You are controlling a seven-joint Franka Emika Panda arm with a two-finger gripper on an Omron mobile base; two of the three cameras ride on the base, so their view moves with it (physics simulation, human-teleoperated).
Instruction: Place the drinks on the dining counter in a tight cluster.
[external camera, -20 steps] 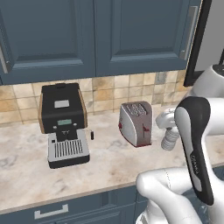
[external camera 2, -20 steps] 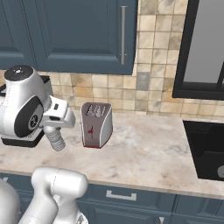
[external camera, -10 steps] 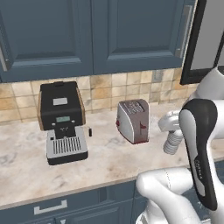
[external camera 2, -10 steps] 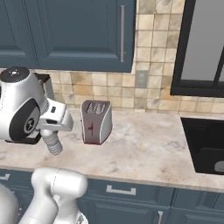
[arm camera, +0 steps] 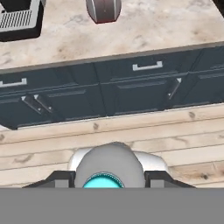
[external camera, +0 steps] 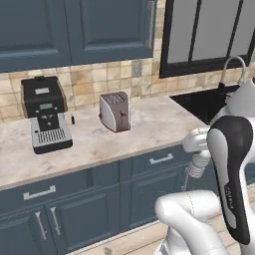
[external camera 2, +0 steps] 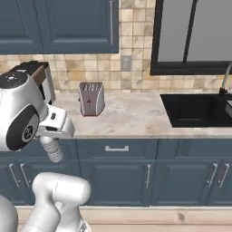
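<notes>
The hand (arm camera: 109,183) grips a small blue-capped clear bottle (arm camera: 109,168) above the wooden floor (arm camera: 175,131), facing the toaster worktop (external camera: 149,124); placement on the dining counter remains.

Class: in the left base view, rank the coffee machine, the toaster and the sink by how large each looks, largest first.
1. Coffee machine, clearly the largest.
2. Toaster.
3. Sink: the robot's arm covers part of it, so its place against the toaster is unsure.
</notes>
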